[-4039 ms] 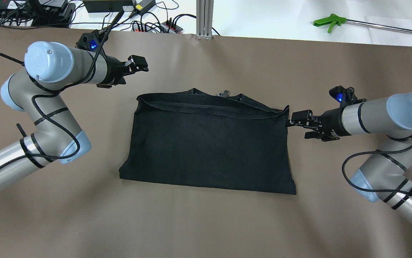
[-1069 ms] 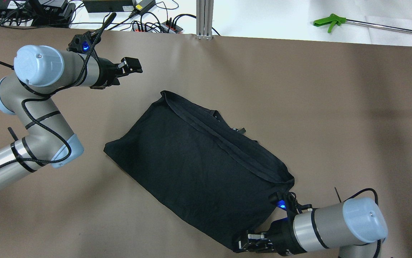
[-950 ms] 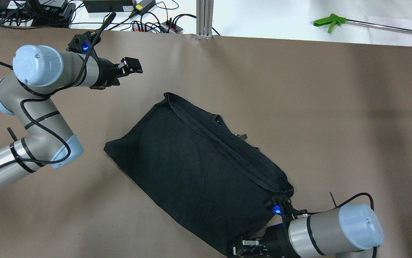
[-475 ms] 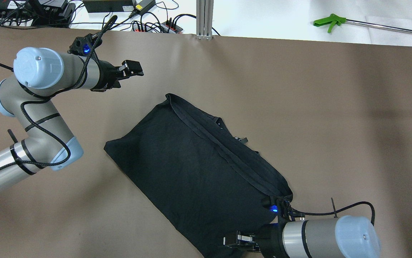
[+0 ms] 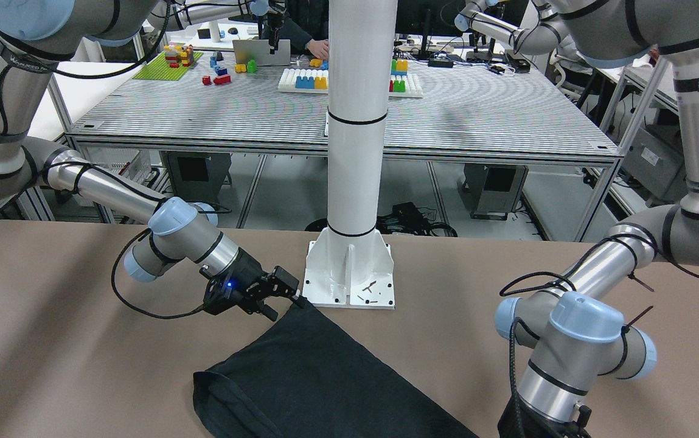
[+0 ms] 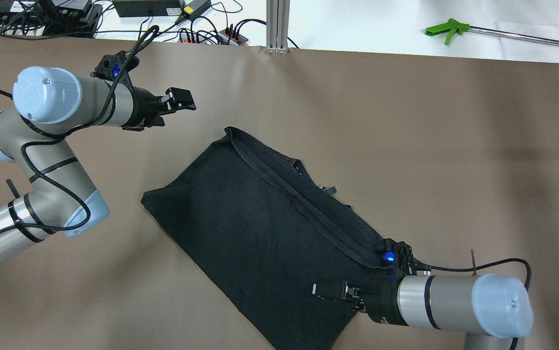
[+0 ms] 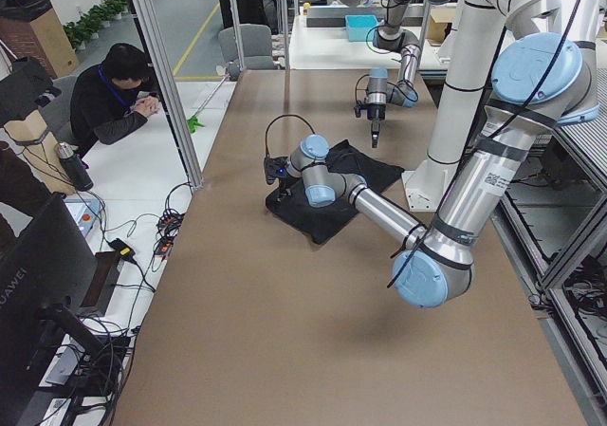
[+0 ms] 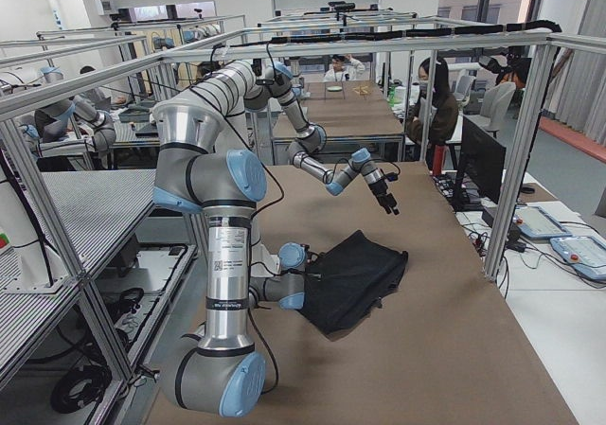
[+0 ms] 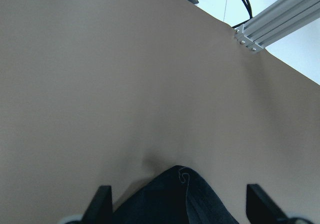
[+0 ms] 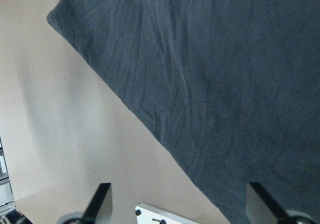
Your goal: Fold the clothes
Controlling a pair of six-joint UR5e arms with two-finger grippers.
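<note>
We see our right gripper [image 6: 320,290] spread wide, empty, over the garment [image 6: 264,228] at its 5 o'clock end. Garment lies flat mid-surface [image 6: 454,146], long axis approx 10-to-4 o'clock, hemmed edge facing 1 o'clock. Beyond its 10 o'clock corner, apart, our left gripper [image 6: 184,98] is also spread, nothing held.

The garment [image 6: 260,218] runs off the overhead view's bottom edge at one corner — another corner hides under the right arm [image 6: 435,301].
</note>
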